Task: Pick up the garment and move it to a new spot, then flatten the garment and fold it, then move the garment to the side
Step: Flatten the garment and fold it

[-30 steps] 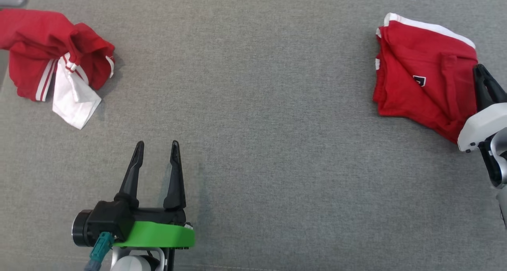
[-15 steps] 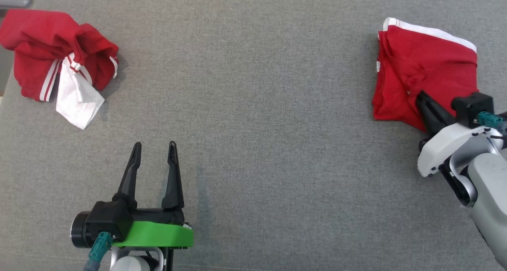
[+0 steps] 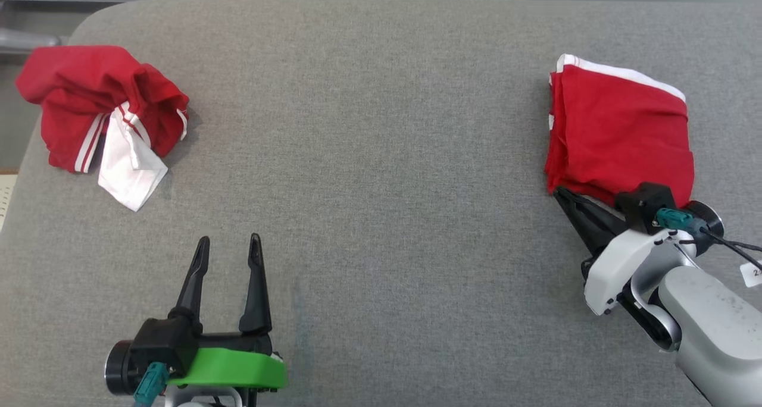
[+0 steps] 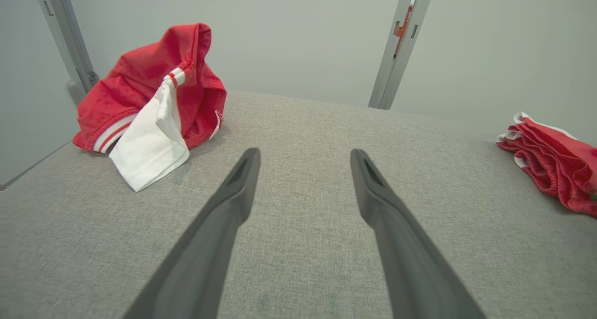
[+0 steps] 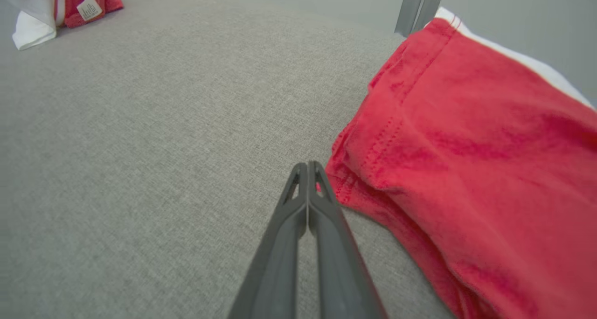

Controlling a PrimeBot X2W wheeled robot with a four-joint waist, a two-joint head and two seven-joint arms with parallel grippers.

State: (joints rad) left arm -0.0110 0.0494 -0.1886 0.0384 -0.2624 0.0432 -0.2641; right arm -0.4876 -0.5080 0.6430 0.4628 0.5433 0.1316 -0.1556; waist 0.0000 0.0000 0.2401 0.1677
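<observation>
- grey pad (image 3: 381, 157): covers the whole work area. More of its far edge shows in the head view than a second ago, but that is the camera tipping, not things moving.
- folded garment (image 3: 619, 133): red with white trim on the far edge, lying flat at the far right of the pad. It looks squarer and smoother than a second ago, and nothing rests on it now.
- crumpled garment (image 3: 101, 109): red-and-white heap at the far left, well apart, same lie as before.
- right gripper (image 3: 561, 194): a second ago my fingers were on the cloth's right side, and half a second ago on its near edge. Now they are off it, pressed together with nothing between them. The tips sit just beside the near-left corner; I can't tell if they touch the pad.
- left gripper (image 3: 229, 239): near left, fingers spread wide, empty, unmoved.
- Read: the fold looks done and the garment is parked at the side and let go. What's left is to pull my right arm clear.
</observation>
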